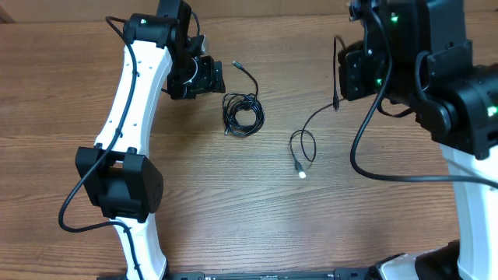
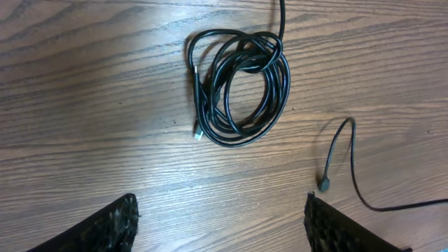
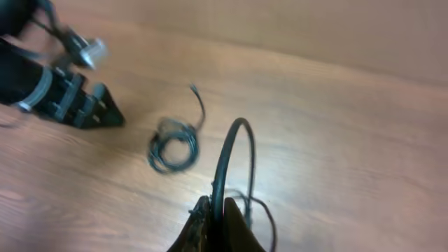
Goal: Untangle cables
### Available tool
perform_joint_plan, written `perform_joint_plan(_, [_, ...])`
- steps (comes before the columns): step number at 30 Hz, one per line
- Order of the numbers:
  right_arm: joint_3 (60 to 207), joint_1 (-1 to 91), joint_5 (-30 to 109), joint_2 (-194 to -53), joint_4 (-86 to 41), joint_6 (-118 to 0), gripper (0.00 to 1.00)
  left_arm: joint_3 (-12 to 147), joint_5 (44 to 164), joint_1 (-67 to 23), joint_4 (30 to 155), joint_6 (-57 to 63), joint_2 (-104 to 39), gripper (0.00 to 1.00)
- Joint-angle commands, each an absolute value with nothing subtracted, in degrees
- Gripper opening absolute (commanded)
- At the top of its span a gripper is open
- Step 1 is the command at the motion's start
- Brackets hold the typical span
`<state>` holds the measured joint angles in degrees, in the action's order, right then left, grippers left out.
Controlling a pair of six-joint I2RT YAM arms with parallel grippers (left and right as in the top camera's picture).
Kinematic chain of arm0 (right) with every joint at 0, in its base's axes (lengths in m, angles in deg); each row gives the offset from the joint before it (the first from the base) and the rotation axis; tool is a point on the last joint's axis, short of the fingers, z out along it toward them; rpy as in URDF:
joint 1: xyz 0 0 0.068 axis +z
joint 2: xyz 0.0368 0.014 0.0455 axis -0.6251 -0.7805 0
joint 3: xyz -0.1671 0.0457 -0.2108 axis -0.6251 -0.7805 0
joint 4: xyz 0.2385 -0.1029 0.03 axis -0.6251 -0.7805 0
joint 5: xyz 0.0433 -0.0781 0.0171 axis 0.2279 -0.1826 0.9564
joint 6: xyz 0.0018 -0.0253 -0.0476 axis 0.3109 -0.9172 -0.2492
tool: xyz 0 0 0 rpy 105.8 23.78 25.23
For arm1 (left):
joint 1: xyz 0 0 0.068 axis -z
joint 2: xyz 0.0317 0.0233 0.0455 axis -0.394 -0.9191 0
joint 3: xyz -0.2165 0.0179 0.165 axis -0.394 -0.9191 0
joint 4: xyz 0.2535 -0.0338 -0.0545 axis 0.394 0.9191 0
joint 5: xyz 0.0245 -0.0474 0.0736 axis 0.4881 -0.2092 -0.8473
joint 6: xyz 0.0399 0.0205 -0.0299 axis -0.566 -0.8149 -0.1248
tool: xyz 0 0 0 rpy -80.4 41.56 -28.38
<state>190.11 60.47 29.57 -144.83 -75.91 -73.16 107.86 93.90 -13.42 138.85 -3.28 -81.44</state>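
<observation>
Wood tabletop [image 1: 233, 202]; cables [image 1: 243, 113] beside left tool [image 2: 220, 210]

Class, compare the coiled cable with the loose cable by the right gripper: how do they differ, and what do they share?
The coiled cable is wound into a tight bundle of loops; the loose cable trails out with one small loop. The coiled cable lies untouched on the table before the open left gripper; the loose cable is pinched in the shut right gripper. Both are thin, black and plug-ended.
</observation>
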Motion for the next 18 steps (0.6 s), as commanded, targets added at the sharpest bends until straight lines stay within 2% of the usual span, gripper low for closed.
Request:
perform_joint_plan(1, [190.1,60.4,27.0,-148.1,-78.8,-70.9,0.04,106.4,93.5,-12.7,138.0,-2.9,-81.9,0.75])
perform_joint_plan(10, [179.4,60.4,27.3,-157.0,-82.9,-66.9,0.04,103.9,93.2,-12.6,137.3,-3.4,-81.9,0.75])
perform_joint_plan(18, [164.8,60.3,27.7,-159.5,-77.8,-66.9,0.04,103.9,92.7,-12.6,137.3,-3.4,-81.9,0.77])
